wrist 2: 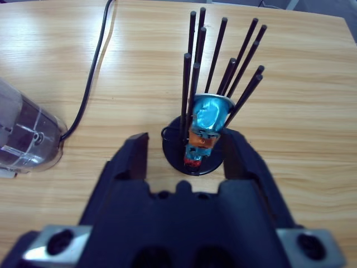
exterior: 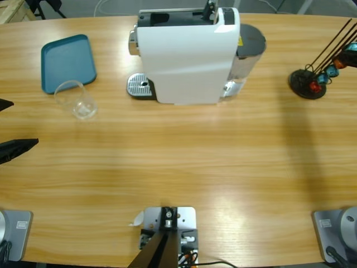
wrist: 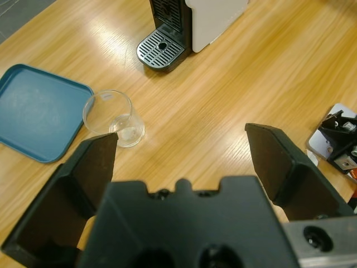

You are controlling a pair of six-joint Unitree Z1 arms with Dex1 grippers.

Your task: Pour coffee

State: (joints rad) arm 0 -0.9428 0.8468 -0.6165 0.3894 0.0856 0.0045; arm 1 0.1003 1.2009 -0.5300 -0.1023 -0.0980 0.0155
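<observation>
The white coffee machine stands at the table's back middle, its metal drip tray pointing left and bare. A clear glass stands upright left of it, beside the blue tray; no amber coffee shows in it or anywhere else. My left gripper comes in at the left edge, open, short of the glass. In the left wrist view its jaws stand wide apart with nothing between them. My right gripper is open and looks down on the capsule stand. Only a fingertip of it shows at the right edge of the high view.
A blue tray lies at the back left. The black rod stand at the right holds blue, orange and red capsules. The machine's water tank and a black cable lie left of the stand.
</observation>
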